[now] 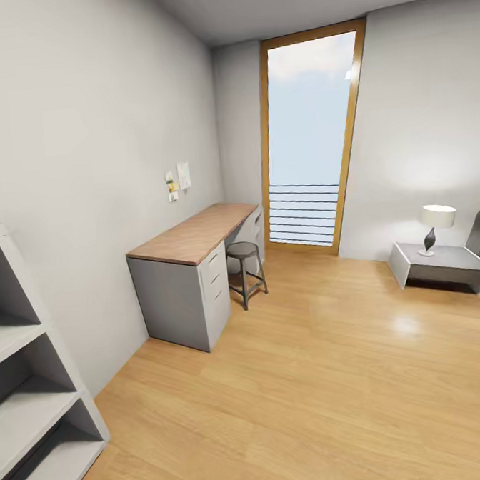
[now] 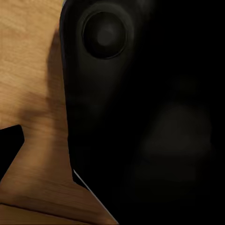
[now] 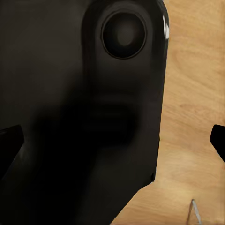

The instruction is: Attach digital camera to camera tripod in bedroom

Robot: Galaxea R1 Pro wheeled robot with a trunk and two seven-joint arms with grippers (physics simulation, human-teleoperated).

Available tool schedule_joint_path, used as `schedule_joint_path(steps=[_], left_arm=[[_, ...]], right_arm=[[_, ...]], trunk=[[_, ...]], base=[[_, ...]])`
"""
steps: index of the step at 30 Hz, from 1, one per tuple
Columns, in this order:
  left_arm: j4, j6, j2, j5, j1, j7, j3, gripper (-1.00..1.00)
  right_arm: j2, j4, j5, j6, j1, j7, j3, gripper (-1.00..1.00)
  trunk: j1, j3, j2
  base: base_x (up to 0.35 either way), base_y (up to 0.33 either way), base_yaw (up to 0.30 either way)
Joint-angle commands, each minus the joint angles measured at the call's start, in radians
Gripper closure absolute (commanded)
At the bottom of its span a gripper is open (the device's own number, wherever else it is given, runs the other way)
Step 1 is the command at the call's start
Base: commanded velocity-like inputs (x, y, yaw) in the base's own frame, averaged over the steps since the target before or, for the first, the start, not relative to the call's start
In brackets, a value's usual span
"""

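Left gripper (image 2: 9,140) shows just one dark fingertip at the frame edge, and the right gripper (image 3: 112,140) two, set wide apart; whether either is released or clenched, I cannot tell. Black robot body (image 2: 150,122) blocks both wrist views above the wood floor (image 1: 314,378). Head view: grey shelf (image 1: 28,384), desk (image 1: 190,236), stool (image 1: 244,261), tall window (image 1: 308,135), lamp (image 1: 436,226), bedroom (image 1: 92,171).

Floor (image 1: 335,376) glossy light wood; desk (image 1: 197,236) top matt wood; stool (image 1: 243,268) dark metal.
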Motion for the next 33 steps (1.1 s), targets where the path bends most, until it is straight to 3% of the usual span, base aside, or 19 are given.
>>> schedule_joint_path(steps=[1, 26, 29, 33], left_arm=[[0.000, 0.000, 0.000, 0.000, 0.000, 0.000, 0.000, -1.00], [-0.009, -0.050, -0.012, 0.006, -0.002, 0.001, 0.012, -1.00], [-0.009, -0.054, -0.015, 0.023, -0.002, 0.001, 0.012, -1.00], [-0.009, -0.054, -0.014, 0.060, -0.002, 0.000, 0.012, -1.00]], right_arm=[[0.000, 0.000, 0.000, 0.000, 0.000, 0.000, 0.000, -1.00], [0.002, 0.002, 0.006, -0.005, -0.002, 0.014, 0.001, -1.00], [-0.013, 0.002, -0.008, -0.014, -0.002, 0.003, -0.008, -1.00], [-0.012, 0.002, -0.009, -0.030, -0.002, 0.002, -0.011, -1.00]], trunk=[[0.000, 0.000, 0.000], [0.000, 0.000, 0.000], [0.000, 0.000, 0.000], [0.000, 0.000, 0.000]], base=[[0.000, 0.000, 0.000], [0.000, 0.000, 0.000], [0.000, 0.000, -0.059], [0.000, 0.000, -0.200]])
